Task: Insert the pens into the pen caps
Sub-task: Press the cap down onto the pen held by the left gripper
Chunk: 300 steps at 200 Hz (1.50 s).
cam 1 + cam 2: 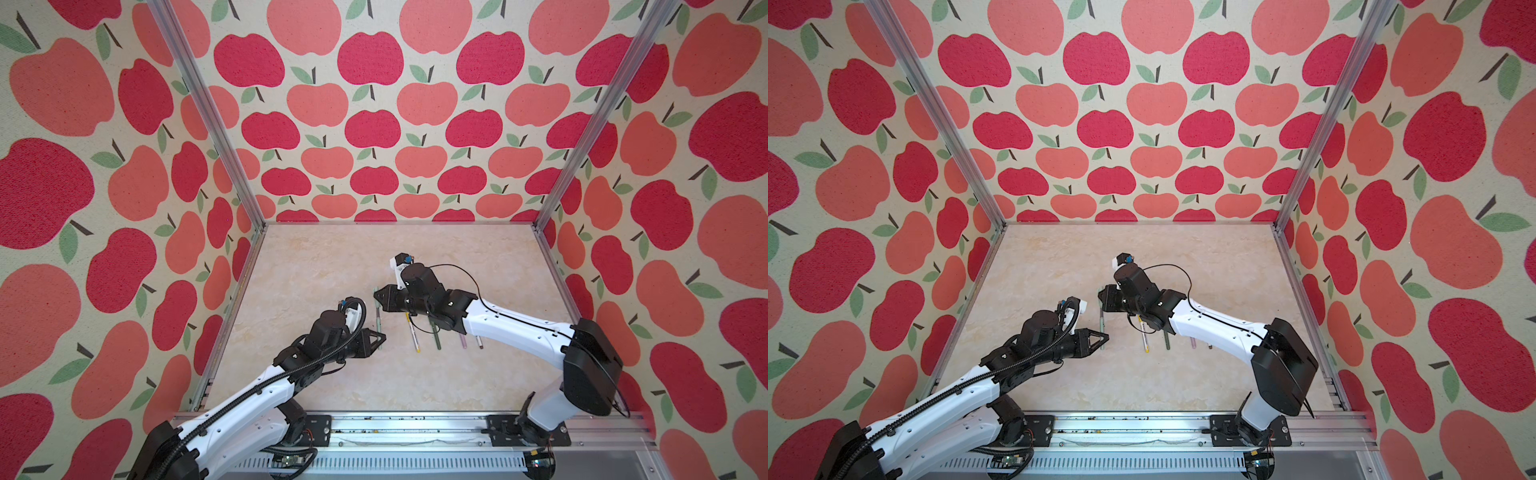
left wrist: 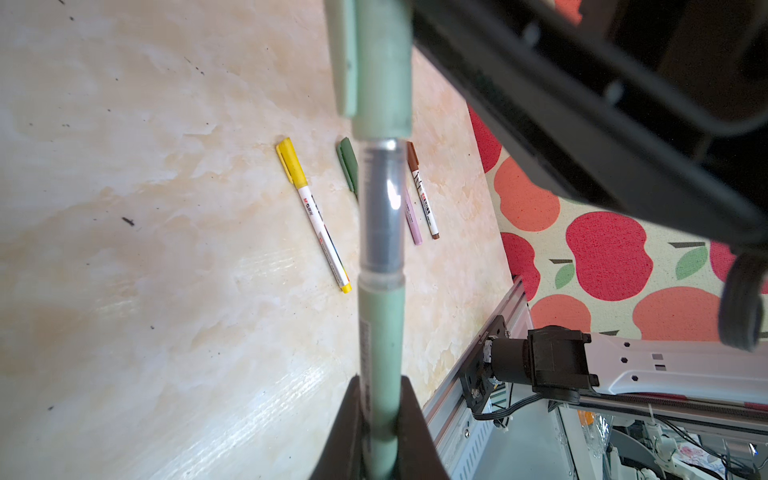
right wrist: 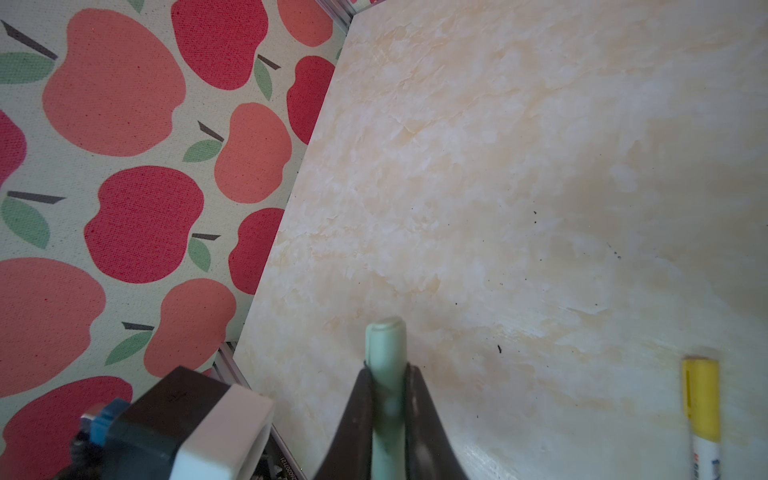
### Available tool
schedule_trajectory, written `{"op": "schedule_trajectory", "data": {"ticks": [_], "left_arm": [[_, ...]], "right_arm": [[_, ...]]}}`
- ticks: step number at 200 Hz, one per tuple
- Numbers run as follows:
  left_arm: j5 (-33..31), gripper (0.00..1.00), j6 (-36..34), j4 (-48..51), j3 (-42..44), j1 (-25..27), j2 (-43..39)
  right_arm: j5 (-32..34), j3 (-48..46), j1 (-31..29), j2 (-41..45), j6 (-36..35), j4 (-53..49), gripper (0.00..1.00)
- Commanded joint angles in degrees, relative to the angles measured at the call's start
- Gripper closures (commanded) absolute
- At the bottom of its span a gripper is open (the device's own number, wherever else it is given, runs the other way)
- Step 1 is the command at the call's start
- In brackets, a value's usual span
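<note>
Pale green pen in cap; 4 others capped

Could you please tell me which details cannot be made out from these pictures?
- Pink pen: cap end hidden behind the pale green pen in the left wrist view; the right arm covers it in both top views.
- Dark green pen: barrel hidden behind the same pen.
- Pale green cap: its body sits inside the right gripper, right wrist view.
- Yellow pen: cut off by that view's edge.
</note>
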<state>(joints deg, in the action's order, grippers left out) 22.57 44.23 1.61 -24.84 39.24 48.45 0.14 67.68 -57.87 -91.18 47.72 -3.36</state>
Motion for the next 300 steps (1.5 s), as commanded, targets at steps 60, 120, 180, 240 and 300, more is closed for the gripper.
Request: {"op": "schedule_trajectory", "data": {"ticks": [60,120,180,240,300], "left_arm": [[-3.58,1.00,-0.02,-3.36,0.58,-0.40,-0.58],[-3.39,1.00,-0.19,-3.88,0.69,-0.45,-0.11],[-3.49,1.00,-0.19,-3.54,0.51,-0.43,-0.18],[-3.49,1.00,-0.90,-2.16,-1.00,-0.48,-0.48],[-3.14,1.00,-1.42,-1.54,-1.61,-0.61,-0.16]], "right_arm": [[-1.41,-0.88,-1.83,1.70,0.79,-3.04,0.97],[-1.80,-0.66,-1.77,1.44,0.97,-2.84,0.97],[-2.24,-1.06,-1.81,1.70,0.97,-2.87,0.97],[0.34,-2.45,-2.66,1.96,-1.78,-5.23,0.97],[4.20,-3.42,-3.90,2.05,-6.32,-5.63,0.97]]}}
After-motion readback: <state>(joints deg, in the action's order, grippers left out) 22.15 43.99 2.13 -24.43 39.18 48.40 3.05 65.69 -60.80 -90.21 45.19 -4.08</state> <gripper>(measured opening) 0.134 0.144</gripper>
